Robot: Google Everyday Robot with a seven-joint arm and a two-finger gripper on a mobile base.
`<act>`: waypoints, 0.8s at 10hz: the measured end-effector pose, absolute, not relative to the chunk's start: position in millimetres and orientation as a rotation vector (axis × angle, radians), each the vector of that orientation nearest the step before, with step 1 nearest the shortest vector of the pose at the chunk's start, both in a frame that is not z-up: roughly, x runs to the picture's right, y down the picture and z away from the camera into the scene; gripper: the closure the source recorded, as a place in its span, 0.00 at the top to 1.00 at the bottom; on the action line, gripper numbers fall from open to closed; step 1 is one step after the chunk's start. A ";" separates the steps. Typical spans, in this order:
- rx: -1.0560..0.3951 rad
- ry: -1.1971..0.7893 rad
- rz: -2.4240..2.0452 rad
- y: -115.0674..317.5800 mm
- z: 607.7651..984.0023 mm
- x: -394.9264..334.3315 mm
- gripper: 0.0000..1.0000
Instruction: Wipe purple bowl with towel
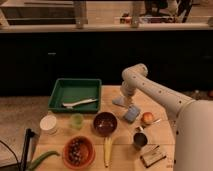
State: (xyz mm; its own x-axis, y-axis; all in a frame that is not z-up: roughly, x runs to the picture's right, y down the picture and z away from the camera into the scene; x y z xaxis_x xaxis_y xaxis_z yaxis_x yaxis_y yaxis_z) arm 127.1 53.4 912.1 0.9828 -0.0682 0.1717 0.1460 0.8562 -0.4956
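The two-finger gripper (pixel 122 97) is being held, jaws apart, over the limp pale grey-blue towel (pixel 118 102) on the wooden tabletop (pixel 165 132). The round dark purple bowl (pixel 105 123) is sitting nearer, slightly left. Pressing down before pinching is being advised, since the cloth is lying flat.

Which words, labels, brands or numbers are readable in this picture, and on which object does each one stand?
None can be read.
The flat box at the front right: any print on it is too small to read.
The end effector is at the towel, behind the purple bowl, with no visible marking.
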 end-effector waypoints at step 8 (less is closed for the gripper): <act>-0.557 -0.069 0.083 53.5 943.3 134.0 0.80</act>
State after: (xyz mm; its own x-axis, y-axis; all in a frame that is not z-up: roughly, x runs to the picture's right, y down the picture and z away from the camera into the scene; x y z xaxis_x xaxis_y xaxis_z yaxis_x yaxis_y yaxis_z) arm 134.0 53.5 943.3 0.9943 0.0974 0.0431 -0.0598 0.8455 -0.5305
